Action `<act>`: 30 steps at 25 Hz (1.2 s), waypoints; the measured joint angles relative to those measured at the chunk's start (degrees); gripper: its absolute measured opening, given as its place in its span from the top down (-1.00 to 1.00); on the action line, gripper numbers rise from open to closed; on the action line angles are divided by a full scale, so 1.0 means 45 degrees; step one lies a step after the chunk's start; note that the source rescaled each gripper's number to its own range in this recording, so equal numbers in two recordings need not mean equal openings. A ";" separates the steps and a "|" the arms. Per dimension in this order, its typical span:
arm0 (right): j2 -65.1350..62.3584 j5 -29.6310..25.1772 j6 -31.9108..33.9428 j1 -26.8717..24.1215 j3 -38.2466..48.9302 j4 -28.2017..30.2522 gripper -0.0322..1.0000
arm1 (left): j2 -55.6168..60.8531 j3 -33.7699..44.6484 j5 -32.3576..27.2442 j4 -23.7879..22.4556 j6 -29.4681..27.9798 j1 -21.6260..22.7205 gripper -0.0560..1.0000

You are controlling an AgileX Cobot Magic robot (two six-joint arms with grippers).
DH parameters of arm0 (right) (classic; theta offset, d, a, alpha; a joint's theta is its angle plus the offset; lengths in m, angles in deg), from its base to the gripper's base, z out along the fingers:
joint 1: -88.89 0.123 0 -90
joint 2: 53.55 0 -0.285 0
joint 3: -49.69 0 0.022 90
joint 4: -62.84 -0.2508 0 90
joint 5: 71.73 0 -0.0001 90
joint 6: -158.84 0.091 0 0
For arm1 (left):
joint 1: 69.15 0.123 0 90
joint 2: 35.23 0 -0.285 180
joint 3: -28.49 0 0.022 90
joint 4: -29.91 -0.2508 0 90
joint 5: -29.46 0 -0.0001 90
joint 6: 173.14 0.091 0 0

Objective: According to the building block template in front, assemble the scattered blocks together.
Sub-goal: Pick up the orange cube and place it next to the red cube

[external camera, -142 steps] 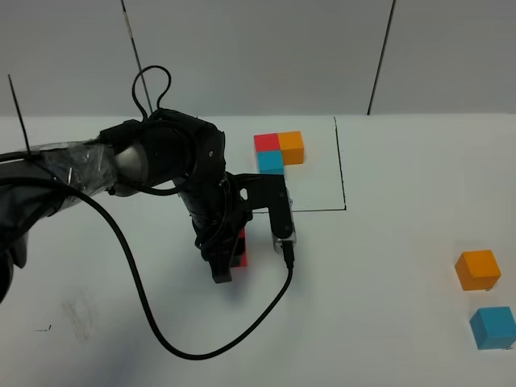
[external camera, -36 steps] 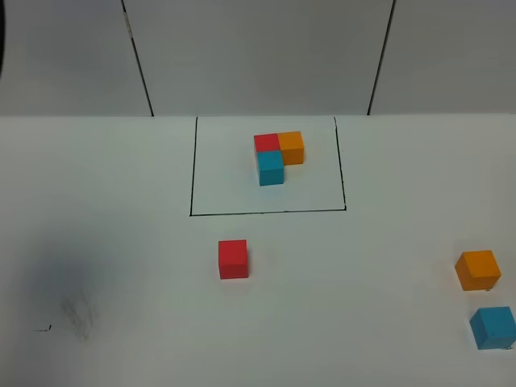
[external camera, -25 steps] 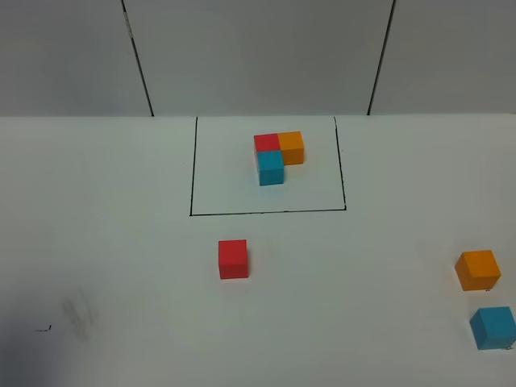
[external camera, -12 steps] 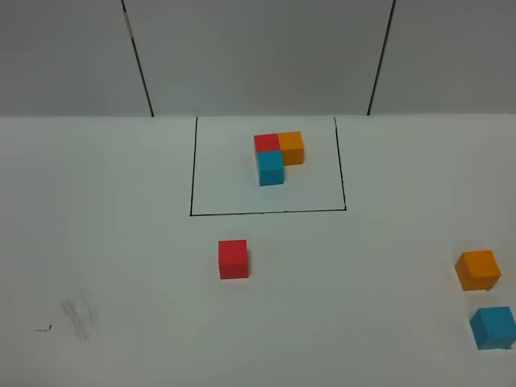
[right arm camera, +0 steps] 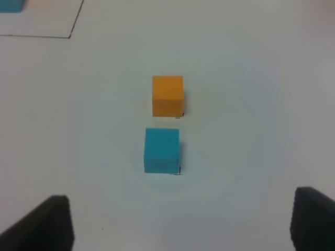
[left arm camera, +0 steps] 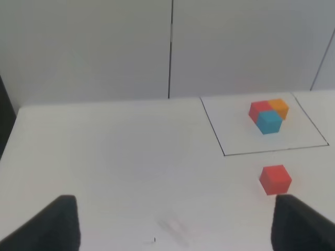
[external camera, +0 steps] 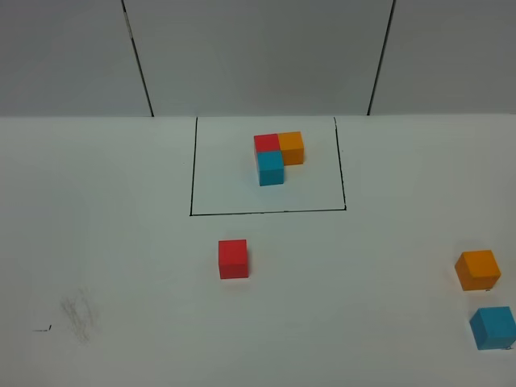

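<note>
Since the left gripper (left arm camera: 178, 225) has drawn back, spread wide and empty, the red block (external camera: 233, 259) rests alone at 7 o'clock from the template (external camera: 278, 155); the right gripper (right arm camera: 180, 219), also spread, points toward the orange block (right arm camera: 167, 95) and blue block (right arm camera: 162, 150), probably next.

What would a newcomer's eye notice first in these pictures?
The building block template, a tight L of three small cubes, sits inside the black-lined square at the far middle of the white table. A loose red cube lies in front of that square; an orange cube and a light blue cube lie close together, not touching, at the right edge.
</note>
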 joint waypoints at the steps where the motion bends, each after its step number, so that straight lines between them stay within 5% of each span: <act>1: 0.0000 0.0000 0.0000 0.0000 0.0000 0.0000 -0.43 | 0.0261 0.0452 0.0000 -0.0012 -0.0037 0.0000 -0.72; 10: 0.0000 0.0000 0.0000 0.0000 0.0000 0.0000 -0.43 | 0.1790 0.3019 0.1409 0.0037 0.0476 0.0106 -0.72; 22: 0.0000 0.0000 0.0000 0.0000 0.0000 0.0000 -0.43 | 0.1790 0.5340 0.1606 0.0090 0.0758 0.1963 -0.72; 30: 0.0000 0.0000 0.0000 0.0000 0.0000 0.0000 -0.43 | 0.1790 0.6417 0.1568 0.0054 0.0173 0.2153 -0.72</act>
